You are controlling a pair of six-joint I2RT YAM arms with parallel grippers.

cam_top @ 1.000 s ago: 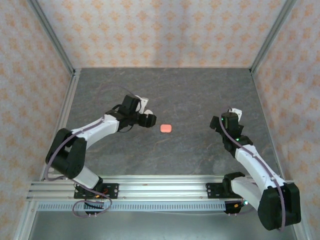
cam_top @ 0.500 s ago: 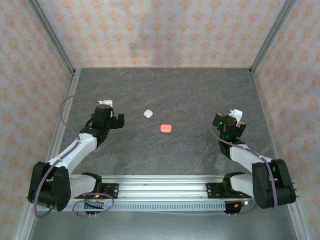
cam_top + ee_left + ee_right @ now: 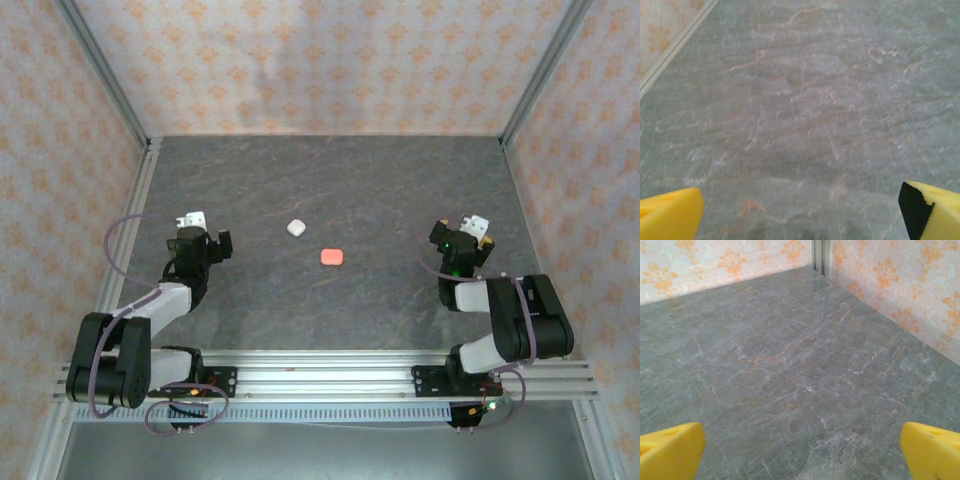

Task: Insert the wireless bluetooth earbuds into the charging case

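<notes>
- The left fingers (image 3: 670,214) are seen spread wide over bare bench (image 3: 400,190) close to the left edge, with nothing held between them.
- The right fingers (image 3: 671,450) are parted just as widely near the right edge, and nothing is gripped there either.
- The white case (image 3: 296,228) is found near the middle of the bench, and the coral-pink case (image 3: 332,257) lies just beside it, toward the near edge and slightly right.
- Both cases are well apart from either arm.
- Whether the lids are up, or any earbuds are already seated, cannot be told at this size.
- The cases are judged light, hard and smooth, so they are likely to slide if nudged. A pinch across the flatter sides is suggested.
- The earbuds are expected to be tiny and slippery, and are probably best taken by the stem with a gentle squeeze.
</notes>
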